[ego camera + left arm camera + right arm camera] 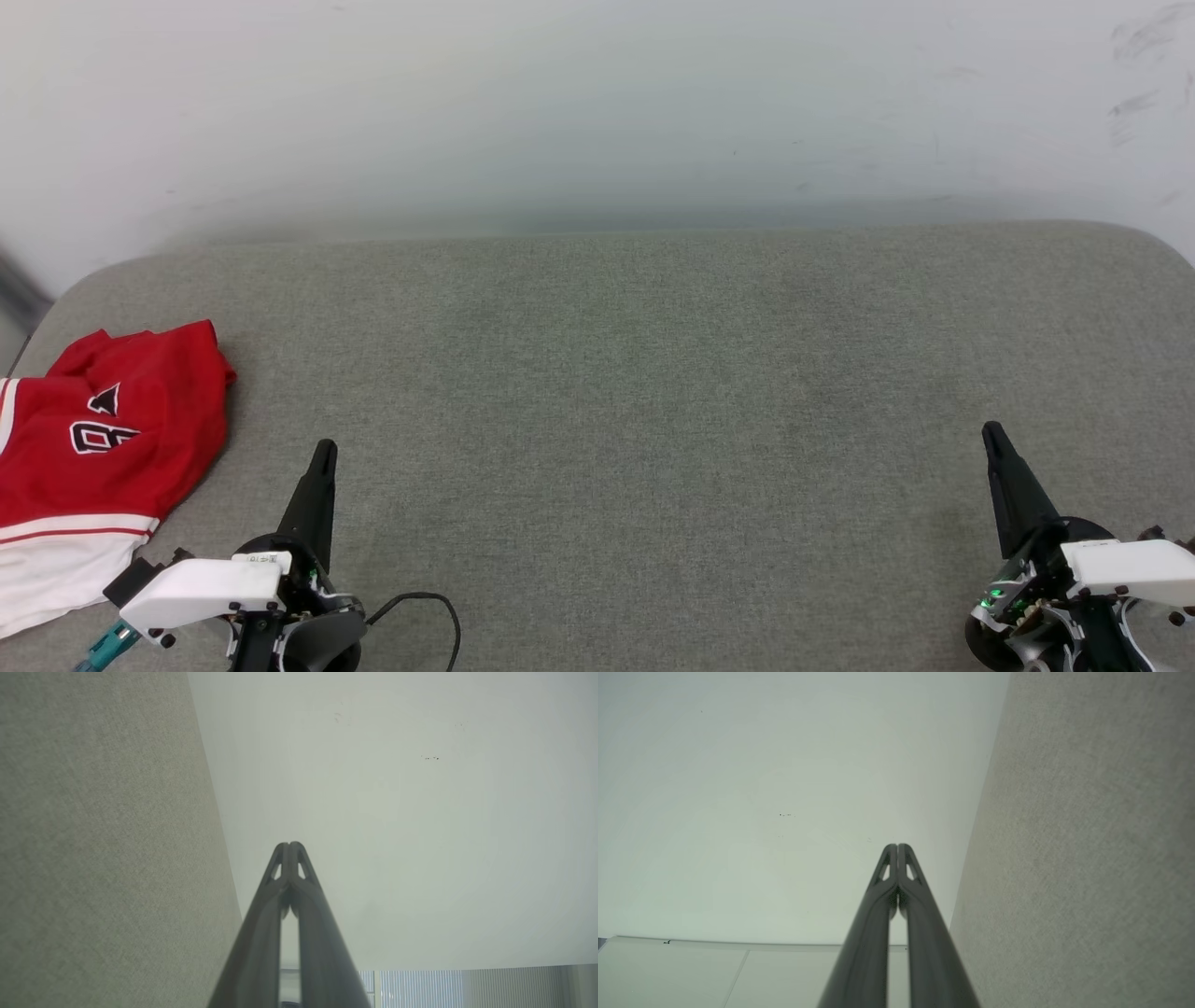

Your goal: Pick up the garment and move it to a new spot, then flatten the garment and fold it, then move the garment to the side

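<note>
The garment (103, 448) is seen rumpled at the left edge of the grey surface (653, 373). The left gripper (324, 453) near that edge and the right gripper (991, 434) near the right edge are closed and empty. The pick-up is judged pending: the left jaws must be opened and brought onto the cloth.

The garment (103, 457) is a red jersey with black letters outlined in white, a white part and a thin red stripe at its near end. It lies crumpled at the far left edge of the grey surface (653, 392).
</note>
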You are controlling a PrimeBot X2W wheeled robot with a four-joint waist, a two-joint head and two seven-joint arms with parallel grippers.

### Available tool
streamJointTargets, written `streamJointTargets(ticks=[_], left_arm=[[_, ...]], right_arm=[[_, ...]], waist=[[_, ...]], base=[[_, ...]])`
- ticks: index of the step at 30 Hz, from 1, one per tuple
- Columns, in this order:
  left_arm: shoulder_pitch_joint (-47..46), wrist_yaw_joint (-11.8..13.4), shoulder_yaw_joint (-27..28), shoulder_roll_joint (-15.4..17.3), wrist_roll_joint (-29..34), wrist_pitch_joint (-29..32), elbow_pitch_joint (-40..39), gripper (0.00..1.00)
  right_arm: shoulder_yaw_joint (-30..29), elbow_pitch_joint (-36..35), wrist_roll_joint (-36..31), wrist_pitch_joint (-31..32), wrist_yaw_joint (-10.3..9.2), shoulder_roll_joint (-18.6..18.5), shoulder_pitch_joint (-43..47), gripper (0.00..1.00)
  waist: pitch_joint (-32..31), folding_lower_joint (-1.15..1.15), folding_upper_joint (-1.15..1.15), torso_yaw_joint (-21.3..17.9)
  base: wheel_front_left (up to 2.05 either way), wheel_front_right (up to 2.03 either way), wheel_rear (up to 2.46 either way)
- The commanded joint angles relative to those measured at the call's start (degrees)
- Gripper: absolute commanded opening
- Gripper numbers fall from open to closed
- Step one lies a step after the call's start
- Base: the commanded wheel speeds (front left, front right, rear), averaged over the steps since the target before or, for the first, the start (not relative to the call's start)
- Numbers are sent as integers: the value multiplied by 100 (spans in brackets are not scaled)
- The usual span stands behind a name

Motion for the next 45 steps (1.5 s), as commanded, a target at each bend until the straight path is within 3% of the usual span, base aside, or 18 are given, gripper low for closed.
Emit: streamJointTargets(ticks=[1,35,36,45], left_arm=[[-47,-9,13,-7,9,7,0,0],[-47,-9,13,-7,9,7,0,0],[7,0,-6,-1,0,-2,17,100],[165,1,1,-17,209,-214,28,100]], right_arm=[[3,1,18,4,0,20,-76,0],[4,1,18,4,0,20,-76,0],[1,17,-3,0,1,0,9,100],[20,106,-289,-212,0,4,170,100]], waist=[[0,0,0,0],[0,0,0,0],[0,0,0,0],[11,0,0,-1]], base=[[0,0,0],[0,0,0],[0,0,0],[0,0,0]])
